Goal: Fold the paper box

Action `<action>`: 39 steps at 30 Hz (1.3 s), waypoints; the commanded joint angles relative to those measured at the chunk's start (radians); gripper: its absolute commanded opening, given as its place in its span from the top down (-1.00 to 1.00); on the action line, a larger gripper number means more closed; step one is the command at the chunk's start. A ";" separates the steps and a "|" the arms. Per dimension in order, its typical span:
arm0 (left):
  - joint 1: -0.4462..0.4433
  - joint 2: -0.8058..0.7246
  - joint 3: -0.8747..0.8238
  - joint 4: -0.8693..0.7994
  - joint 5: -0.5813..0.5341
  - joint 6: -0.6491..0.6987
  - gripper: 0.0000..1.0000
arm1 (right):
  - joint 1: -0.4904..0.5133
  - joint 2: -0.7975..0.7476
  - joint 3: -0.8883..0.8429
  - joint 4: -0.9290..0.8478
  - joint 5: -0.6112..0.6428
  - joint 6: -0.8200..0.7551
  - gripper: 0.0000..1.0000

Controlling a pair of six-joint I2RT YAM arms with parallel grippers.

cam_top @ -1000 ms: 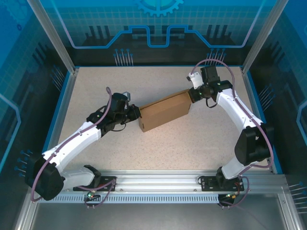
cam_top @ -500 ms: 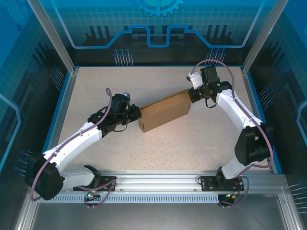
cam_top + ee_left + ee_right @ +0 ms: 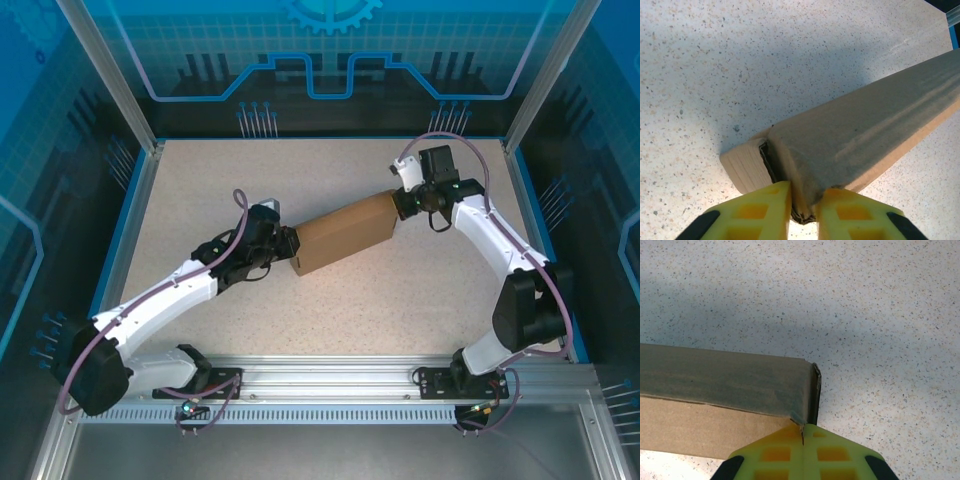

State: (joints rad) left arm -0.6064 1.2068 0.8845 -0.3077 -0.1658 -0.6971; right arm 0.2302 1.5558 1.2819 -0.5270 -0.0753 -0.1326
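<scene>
Speckled table (image 3: 200,180) holds the box (image 3: 345,232) at its middle, slanted between the arms, with the left gripper (image 3: 804,210) pinching one end's edge and the right gripper (image 3: 802,440) pressed together at the other end's corner, so even, gentle pressure should seat the flaps without crushing.

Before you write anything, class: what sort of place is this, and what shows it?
Likely a robotics lab work cell: an aluminium frame with blue printed panels encloses a speckled table, and two robot arms on a rail hold a paper box.
</scene>
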 commanded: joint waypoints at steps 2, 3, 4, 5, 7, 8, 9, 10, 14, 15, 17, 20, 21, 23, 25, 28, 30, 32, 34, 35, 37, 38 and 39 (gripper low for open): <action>-0.006 -0.038 -0.017 0.011 -0.021 0.070 0.41 | 0.014 -0.007 -0.035 -0.050 0.002 -0.014 0.98; -0.006 -0.044 -0.017 0.014 -0.018 0.080 0.36 | 0.014 -0.007 -0.037 -0.051 0.002 -0.013 0.98; -0.007 -0.050 -0.017 0.014 -0.014 0.091 0.31 | 0.014 -0.006 -0.037 -0.050 0.002 -0.013 0.98; -0.006 -0.057 -0.014 0.010 -0.012 0.102 0.24 | 0.016 -0.005 -0.037 -0.050 0.002 -0.012 0.98; -0.006 -0.067 -0.013 0.002 -0.012 0.119 0.15 | 0.016 -0.003 -0.035 -0.050 0.002 -0.010 0.98; -0.005 -0.072 -0.012 -0.003 -0.012 0.130 0.10 | 0.018 -0.003 -0.035 -0.051 0.002 -0.011 0.98; -0.005 -0.076 -0.009 -0.010 -0.012 0.140 0.08 | 0.018 -0.003 -0.034 -0.052 0.003 -0.010 0.98; -0.004 -0.081 -0.006 -0.021 -0.015 0.150 0.04 | 0.018 -0.002 -0.033 -0.053 0.005 -0.010 0.97; -0.004 -0.108 0.022 -0.041 -0.032 0.238 -0.05 | 0.018 -0.002 -0.030 -0.054 0.009 -0.012 0.98; -0.003 -0.113 0.029 -0.039 -0.035 0.265 -0.07 | 0.019 -0.002 -0.029 -0.056 0.008 -0.013 0.98; -0.002 -0.113 0.055 -0.035 -0.033 0.331 -0.12 | 0.019 -0.003 -0.029 -0.056 0.008 -0.014 0.98; 0.006 -0.083 0.116 -0.044 -0.020 0.402 -0.15 | 0.020 -0.003 -0.029 -0.056 0.006 -0.014 0.98; 0.012 -0.066 0.137 -0.051 -0.004 0.415 -0.15 | 0.020 -0.003 -0.029 -0.056 0.006 -0.015 0.97; 0.038 -0.008 0.201 -0.086 0.050 0.429 -0.16 | 0.022 -0.002 -0.029 -0.056 0.005 -0.015 0.98; 0.062 0.051 0.265 -0.122 0.110 0.444 -0.16 | 0.023 -0.002 -0.029 -0.057 0.005 -0.015 0.97; 0.084 0.131 0.349 -0.149 0.180 0.480 -0.16 | 0.022 -0.003 -0.031 -0.054 0.008 -0.016 0.97; 0.099 0.181 0.396 -0.162 0.228 0.497 -0.15 | 0.023 -0.002 -0.031 -0.054 0.006 -0.016 0.97; 0.113 0.235 0.452 -0.186 0.270 0.511 -0.15 | 0.024 0.000 -0.033 -0.054 0.006 -0.018 0.97; 0.121 0.279 0.498 -0.215 0.294 0.518 -0.14 | 0.024 0.000 -0.033 -0.054 0.006 -0.018 0.97; 0.121 0.299 0.519 -0.232 0.297 0.521 -0.13 | 0.024 0.001 -0.032 -0.054 0.006 -0.018 0.97; 0.121 0.328 0.542 -0.249 0.303 0.521 -0.13 | 0.023 0.002 -0.029 -0.053 0.005 -0.018 0.97; 0.121 0.340 0.549 -0.252 0.312 0.523 -0.13 | 0.023 0.001 -0.029 -0.053 0.005 -0.019 0.97; 0.121 0.347 0.551 -0.252 0.317 0.524 -0.13 | 0.024 0.001 -0.027 -0.054 0.004 -0.019 0.97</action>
State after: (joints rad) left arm -0.4915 1.5352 1.3937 -0.4980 0.0906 -0.2028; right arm 0.2359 1.5520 1.2751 -0.5182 -0.0631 -0.1387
